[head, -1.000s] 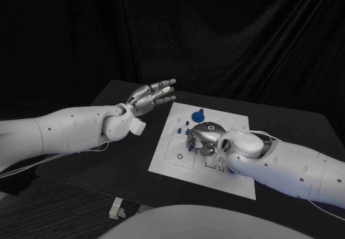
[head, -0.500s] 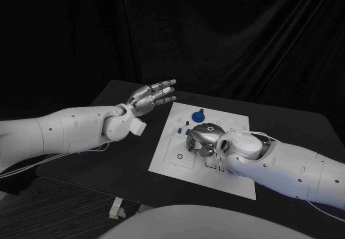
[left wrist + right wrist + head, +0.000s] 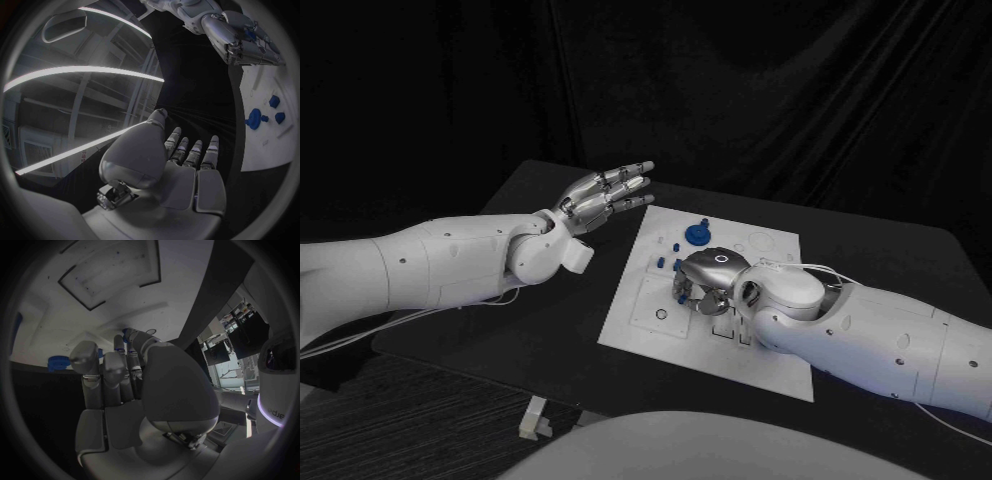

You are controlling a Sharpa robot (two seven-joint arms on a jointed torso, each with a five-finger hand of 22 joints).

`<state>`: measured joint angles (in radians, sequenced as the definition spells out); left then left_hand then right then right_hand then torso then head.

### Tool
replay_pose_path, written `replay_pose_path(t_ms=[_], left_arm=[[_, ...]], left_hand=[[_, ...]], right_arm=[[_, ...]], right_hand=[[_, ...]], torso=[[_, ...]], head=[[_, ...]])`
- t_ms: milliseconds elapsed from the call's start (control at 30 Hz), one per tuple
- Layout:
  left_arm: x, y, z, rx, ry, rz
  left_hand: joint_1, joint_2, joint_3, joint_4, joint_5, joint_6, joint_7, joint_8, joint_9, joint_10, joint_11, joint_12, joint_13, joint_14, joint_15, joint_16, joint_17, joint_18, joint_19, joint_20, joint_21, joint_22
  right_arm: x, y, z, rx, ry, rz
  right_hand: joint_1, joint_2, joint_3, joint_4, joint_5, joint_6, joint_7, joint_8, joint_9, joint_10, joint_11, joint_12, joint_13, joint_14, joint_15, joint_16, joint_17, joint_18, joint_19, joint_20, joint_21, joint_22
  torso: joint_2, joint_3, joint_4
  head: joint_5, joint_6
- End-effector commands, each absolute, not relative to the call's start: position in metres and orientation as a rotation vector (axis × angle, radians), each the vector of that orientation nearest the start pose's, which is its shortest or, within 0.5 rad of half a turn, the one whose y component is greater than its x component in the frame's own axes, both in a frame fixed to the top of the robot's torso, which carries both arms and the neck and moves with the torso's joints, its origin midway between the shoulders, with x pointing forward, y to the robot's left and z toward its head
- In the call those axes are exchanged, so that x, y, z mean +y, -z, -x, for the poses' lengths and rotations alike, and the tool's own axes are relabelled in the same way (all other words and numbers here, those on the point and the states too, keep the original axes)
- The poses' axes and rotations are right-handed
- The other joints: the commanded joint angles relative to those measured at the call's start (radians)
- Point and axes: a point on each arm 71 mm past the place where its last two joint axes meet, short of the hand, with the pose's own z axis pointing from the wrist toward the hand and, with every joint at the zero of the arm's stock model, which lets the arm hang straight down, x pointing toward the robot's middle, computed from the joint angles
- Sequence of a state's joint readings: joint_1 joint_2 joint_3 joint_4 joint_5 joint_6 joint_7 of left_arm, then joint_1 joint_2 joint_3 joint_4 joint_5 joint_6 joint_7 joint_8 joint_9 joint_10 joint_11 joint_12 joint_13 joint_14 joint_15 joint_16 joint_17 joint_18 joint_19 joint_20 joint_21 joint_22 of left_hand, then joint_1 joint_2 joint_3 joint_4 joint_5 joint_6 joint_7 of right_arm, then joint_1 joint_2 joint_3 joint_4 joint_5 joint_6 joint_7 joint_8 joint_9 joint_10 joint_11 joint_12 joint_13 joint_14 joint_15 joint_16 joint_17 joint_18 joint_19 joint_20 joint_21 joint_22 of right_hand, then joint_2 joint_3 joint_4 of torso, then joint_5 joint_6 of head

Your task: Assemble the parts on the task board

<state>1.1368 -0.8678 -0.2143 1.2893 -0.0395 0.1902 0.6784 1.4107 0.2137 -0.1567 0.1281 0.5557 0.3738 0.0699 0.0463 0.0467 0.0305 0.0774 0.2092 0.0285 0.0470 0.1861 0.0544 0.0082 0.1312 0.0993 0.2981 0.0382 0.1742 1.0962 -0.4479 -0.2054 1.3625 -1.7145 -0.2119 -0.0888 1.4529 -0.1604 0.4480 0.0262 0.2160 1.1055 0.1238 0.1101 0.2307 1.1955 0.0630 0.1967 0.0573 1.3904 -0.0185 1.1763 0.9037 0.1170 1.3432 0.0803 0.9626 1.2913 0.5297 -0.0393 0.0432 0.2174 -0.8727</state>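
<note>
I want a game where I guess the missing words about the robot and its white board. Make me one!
1. The white board lies on a table whose colour is ____.
2. The small parts on the board are coloured ____.
3. The hand over the board is the robot's ____ hand.
4. The left hand, raised off the board, holds ____.

Missing words: black; blue; right; nothing

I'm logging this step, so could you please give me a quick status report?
Left hand open, raised beside the task board. Right hand above the board near the blue parts; grasp not discernible. Nothing in the way.
</note>
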Motion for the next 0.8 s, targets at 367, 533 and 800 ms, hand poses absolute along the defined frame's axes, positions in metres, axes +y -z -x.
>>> replay_pose_path(t_ms=[367, 533, 800], left_arm=[[0.2755, 0.2561, -0.4725, 1.422, 1.880, 0.974], [0.2760, 0.2567, -0.4726, 1.422, 1.878, 0.975], [0.2758, 0.2574, -0.4725, 1.425, 1.879, 0.976]], left_hand=[[0.005, 0.003, 0.020, -0.005, 0.014, 0.007, 0.005, 0.001, -0.002, -0.002, 0.004, 0.012, 0.003, 0.005, 0.010, 0.018, 0.014, -0.006, 0.005, -0.003, 0.010, 0.008], [0.005, 0.003, 0.021, -0.006, 0.015, 0.006, 0.005, 0.001, -0.002, -0.002, 0.004, 0.013, 0.003, 0.005, 0.011, 0.018, 0.014, -0.007, 0.005, -0.003, 0.010, 0.008], [0.005, 0.004, 0.022, -0.006, 0.015, 0.007, 0.004, 0.001, -0.002, -0.002, 0.006, 0.015, 0.003, 0.005, 0.011, 0.018, 0.014, -0.008, 0.005, -0.003, 0.010, 0.008]], right_arm=[[-0.0401, 0.3001, -0.4300, 1.857, -0.698, 0.694], [-0.0413, 0.3009, -0.4302, 1.862, -0.693, 0.695], [-0.0458, 0.3005, -0.4312, 1.856, -0.691, 0.684]], right_hand=[[0.002, -0.008, -0.047, 0.020, 0.008, -0.189, 0.007, -0.049, -0.068, -0.084, 0.024, -0.021, 0.032, -0.089, 0.026, -0.062, -0.085, 0.020, -0.090, 0.027, -0.163, 0.094], [-0.011, -0.016, -0.065, 0.031, -0.008, -0.227, -0.019, -0.046, -0.082, -0.122, 0.032, -0.021, 0.036, -0.109, 0.032, -0.067, -0.097, 0.024, -0.106, 0.035, -0.193, 0.088], [-0.012, -0.010, -0.150, 0.057, -0.063, -0.304, -0.061, -0.044, -0.107, -0.263, 0.050, -0.011, 0.050, -0.174, 0.034, -0.100, -0.155, 0.041, -0.162, 0.039, -0.312, 0.064]], torso=[[0.000, 0.0005, -0.0002], [0.000, 0.0004, 0.0000], [0.000, 0.0005, -0.0001]], head=[[0.003, 0.000], [0.002, 0.000], [0.003, 0.000]])
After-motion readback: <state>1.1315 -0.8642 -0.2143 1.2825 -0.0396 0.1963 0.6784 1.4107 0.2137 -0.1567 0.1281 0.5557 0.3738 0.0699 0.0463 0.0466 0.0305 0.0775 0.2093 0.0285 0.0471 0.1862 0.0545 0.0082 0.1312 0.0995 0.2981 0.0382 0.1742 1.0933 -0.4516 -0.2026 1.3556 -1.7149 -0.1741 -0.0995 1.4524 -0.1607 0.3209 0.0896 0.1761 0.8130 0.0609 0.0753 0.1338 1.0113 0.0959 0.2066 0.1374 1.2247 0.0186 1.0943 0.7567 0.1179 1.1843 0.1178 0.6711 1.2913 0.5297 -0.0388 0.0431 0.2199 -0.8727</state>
